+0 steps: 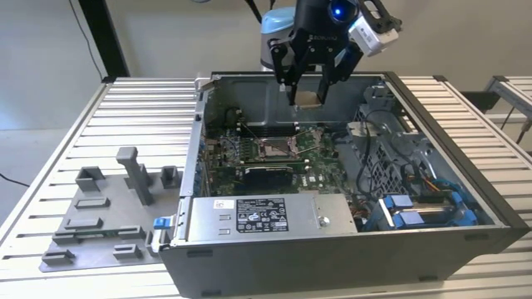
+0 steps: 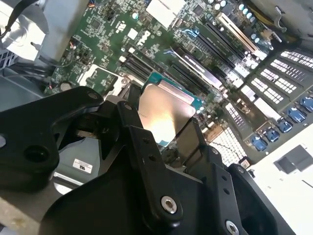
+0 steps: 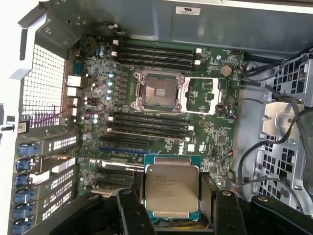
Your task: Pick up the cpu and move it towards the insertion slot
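Gripper (image 1: 306, 93) hangs above the far side of the open computer case (image 1: 465, 187), fingers clamped on the cpu (image 1: 308, 99), one on each opposite edge. Cpu is lifted clear of the motherboard (image 1: 275, 156), shiny top showing in both wrist views (image 3: 171, 188). Insertion slot (image 1: 275, 147) lies lower in the case, nearer than the chip, its frame open; in the first wrist view it (image 3: 159, 90) sits well apart from the held chip. Grey fixture (image 1: 108, 212) rests on the table at the exterior view's left.
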